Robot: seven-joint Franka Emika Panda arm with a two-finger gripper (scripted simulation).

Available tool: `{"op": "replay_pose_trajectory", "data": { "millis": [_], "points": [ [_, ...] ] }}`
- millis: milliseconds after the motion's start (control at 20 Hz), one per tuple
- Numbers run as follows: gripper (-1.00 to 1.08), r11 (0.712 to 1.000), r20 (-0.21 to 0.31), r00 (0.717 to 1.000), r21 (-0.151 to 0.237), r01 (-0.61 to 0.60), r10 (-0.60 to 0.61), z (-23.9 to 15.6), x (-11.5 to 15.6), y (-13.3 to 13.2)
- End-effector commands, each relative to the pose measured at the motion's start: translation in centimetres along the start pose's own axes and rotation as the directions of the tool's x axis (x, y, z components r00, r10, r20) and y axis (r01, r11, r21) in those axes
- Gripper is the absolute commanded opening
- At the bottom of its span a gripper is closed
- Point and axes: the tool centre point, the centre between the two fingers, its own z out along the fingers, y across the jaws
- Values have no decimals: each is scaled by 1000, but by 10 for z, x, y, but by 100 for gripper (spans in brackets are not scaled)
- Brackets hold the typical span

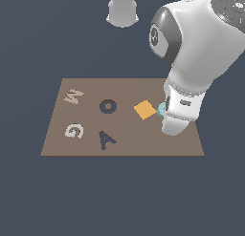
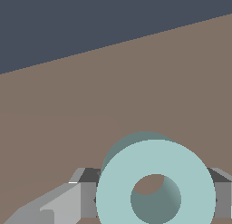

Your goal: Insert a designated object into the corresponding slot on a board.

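Teal ring (image 2: 156, 182) sat between the gripper's (image 2: 154, 191) fingers (image 2: 86, 198), which flanked its outer wall; whether they pinched it could not be told. It looked rigid, light and smooth, best held across opposite outer sides.

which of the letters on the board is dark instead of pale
The A, dark navy, nearest the board's front edge. The M is pinkish and the G pale.

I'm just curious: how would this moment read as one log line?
gripper: fingers flank teal ring | ring: over board, beside orange square | slot: empty
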Motion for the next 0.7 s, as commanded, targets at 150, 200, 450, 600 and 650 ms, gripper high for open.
{"op": "replay_pose_trajectory", "data": {
  "millis": [150, 200, 450, 600, 650],
  "points": [
    [-100, 975, 0, 975, -1, 222, -222, -1, -20, -19],
    [-100, 966, 0, 966, -1, 260, -260, -1, -24, -22],
    [-100, 899, 0, 899, -1, 438, -438, -2, -44, -34],
    [-100, 846, 0, 846, -1, 534, -534, -2, -57, -39],
    [-100, 826, 0, 826, -1, 564, -564, -2, -61, -40]
  ]
}}
